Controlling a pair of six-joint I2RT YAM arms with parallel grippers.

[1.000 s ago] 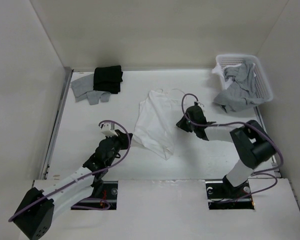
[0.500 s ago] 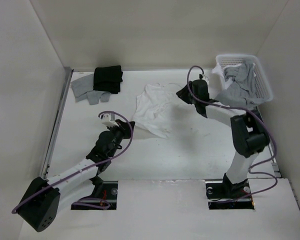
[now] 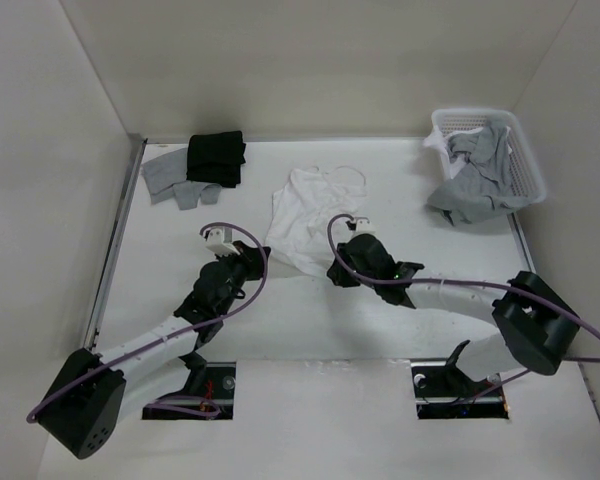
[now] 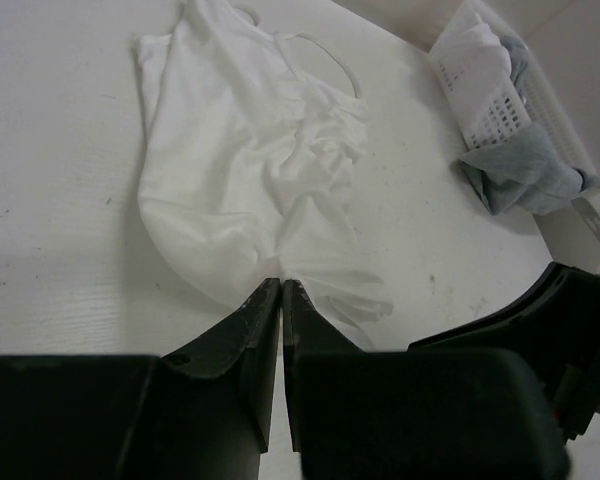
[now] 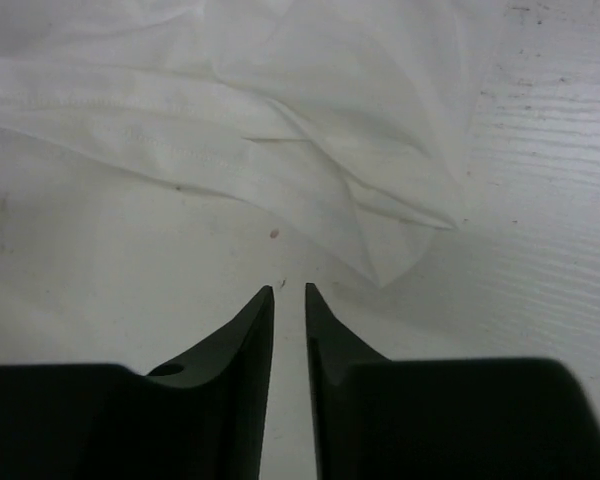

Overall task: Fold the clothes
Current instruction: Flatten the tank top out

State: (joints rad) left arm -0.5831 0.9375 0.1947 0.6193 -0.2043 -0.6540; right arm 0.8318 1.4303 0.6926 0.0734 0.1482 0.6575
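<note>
White top [image 3: 305,215] is lying rumpled in the middle of the table [image 3: 380,190], straps at its far end. Left fingers [image 4: 260,325] are pressed together right at its near hem, can't tell if any fabric's pinched. Right fingers [image 5: 248,335] hover just off the hem's near right corner, slim gap, nothing in it.

No text, label or number is legible anywhere.

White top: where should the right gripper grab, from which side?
Probably the near hem corner of the white top: it juts free over bare table just ahead of the right gripper. Come in low from the near side; the left gripper holds the other end.
</note>
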